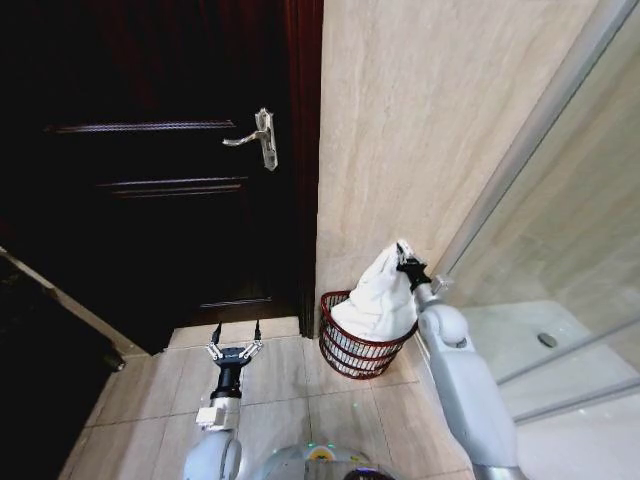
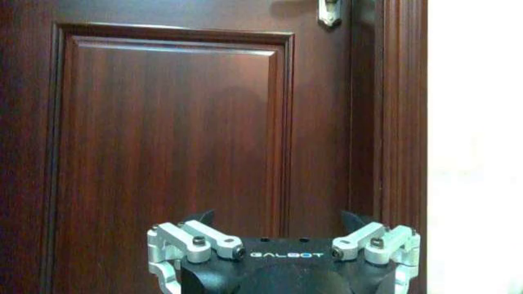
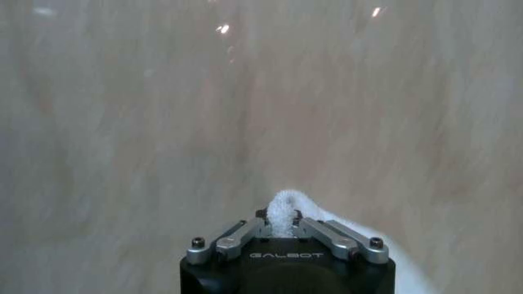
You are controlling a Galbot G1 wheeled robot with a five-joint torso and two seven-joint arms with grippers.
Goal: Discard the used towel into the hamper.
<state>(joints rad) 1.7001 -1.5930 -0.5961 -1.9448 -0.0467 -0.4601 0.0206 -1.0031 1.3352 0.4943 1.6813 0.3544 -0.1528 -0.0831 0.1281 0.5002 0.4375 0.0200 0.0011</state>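
Right hand point(image 1: 408, 266) pinches the top of the white towel point(image 1: 378, 300), its fingers pressed together on a tuft of cloth that pokes up between them in the right wrist view point(image 3: 283, 215). It is raised above the hamper point(image 1: 352, 352), close to the beige tiled wall point(image 1: 400, 130), with the arm reaching up from the lower right.

Largest first: the dark wooden door point(image 1: 150, 170) fills the left of the head view, its silver handle point(image 1: 258, 138) high on the right edge. Next to it stands the tiled wall, and to the right a glass shower screen point(image 1: 560, 220). At the foot of the wall, on the tiled floor point(image 1: 280, 400), sits the round reddish-brown hamper. The towel hangs in a cone from the hand, its lower folds already resting inside the hamper's rim and covering most of the opening.

To finish this step well, I judge the hand should stay centred over the basket, perhaps come a little lower, and only then let go, so the cloth slumps inside instead of draping over the rim. The basket looks light, so dragging the cloth sideways could tip it.

The left hand point(image 1: 233, 347) waits low in front of the door, fingers spread and holding nothing point(image 2: 278, 236).
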